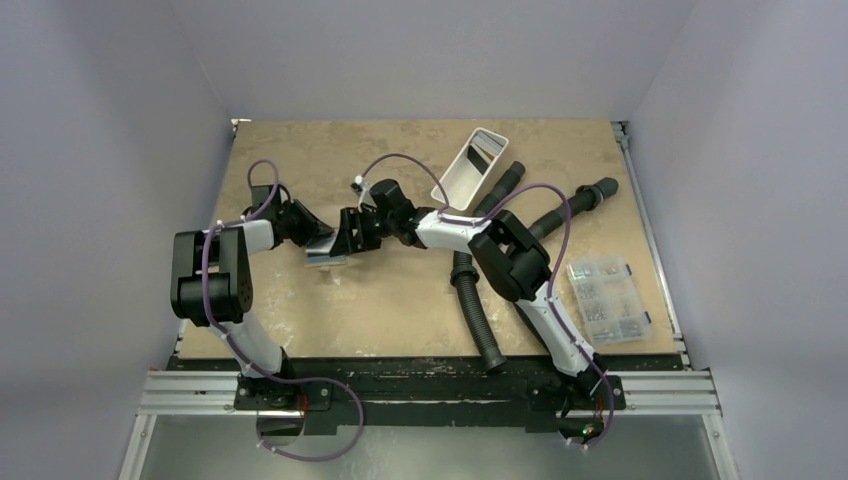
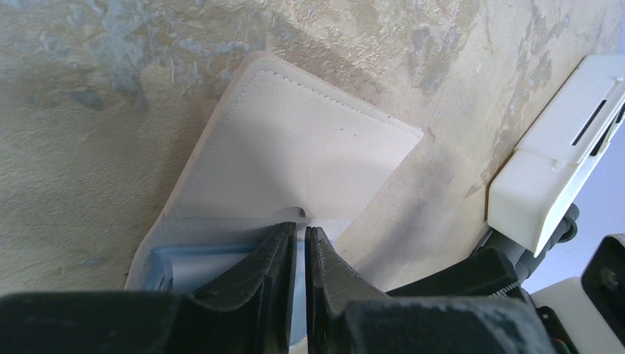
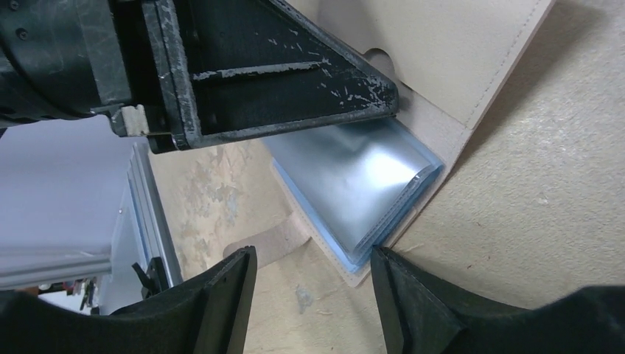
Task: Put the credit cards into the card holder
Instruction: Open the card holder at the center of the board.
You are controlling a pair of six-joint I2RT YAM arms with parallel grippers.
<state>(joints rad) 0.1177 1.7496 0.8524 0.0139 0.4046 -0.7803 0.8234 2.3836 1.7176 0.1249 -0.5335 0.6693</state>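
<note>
From above, the left gripper (image 1: 322, 236) and right gripper (image 1: 348, 238) crowd the card holder (image 1: 326, 257) mid-frame, with the white tray (image 1: 470, 165), black hoses (image 1: 478, 320) and clear box (image 1: 608, 300) off to the right. Only the wrist views settle the grips: the left jaws are pinched on the holder's pale leaf, while the right jaws are spread and empty, with the bluish pocket just beyond them.

From six o'clock the high camera looks down over the whole table (image 1: 400, 310). Both wrist cameras sit close above the same card holder (image 2: 295, 147).
</note>
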